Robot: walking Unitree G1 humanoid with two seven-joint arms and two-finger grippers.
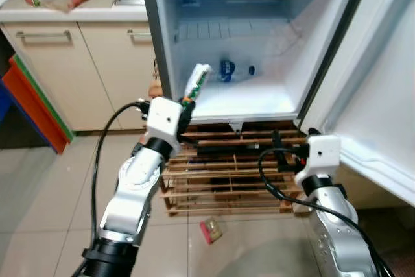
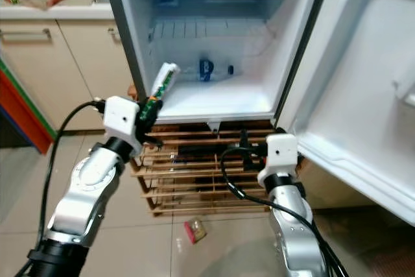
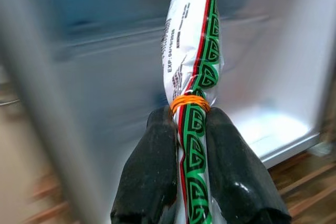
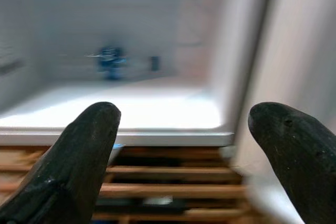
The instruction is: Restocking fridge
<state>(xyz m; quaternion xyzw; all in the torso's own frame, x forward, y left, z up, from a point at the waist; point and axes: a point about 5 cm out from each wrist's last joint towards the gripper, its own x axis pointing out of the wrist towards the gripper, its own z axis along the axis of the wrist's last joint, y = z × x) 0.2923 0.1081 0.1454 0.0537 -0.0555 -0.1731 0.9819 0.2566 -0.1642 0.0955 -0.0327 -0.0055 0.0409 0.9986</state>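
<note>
A small fridge (image 1: 259, 105) stands open on a wooden slatted rack, its door (image 1: 382, 89) swung out to the right. My left gripper (image 1: 186, 103) is shut on a white and green rolled packet (image 1: 196, 81) bound with an orange rubber band (image 3: 189, 99); the packet tilts up in front of the fridge's lower left edge. A clear water bottle with a blue label (image 1: 228, 70) lies at the back of the fridge floor. My right gripper (image 4: 184, 129) is open and holds nothing, low before the fridge's right front corner.
The wooden rack (image 1: 227, 180) lies under the fridge. A small red packet (image 1: 211, 229) is on the tiled floor in front of it. Cream cabinets (image 1: 65, 63) with a counter and food items stand at the left. An orange and green board (image 1: 35, 105) leans there.
</note>
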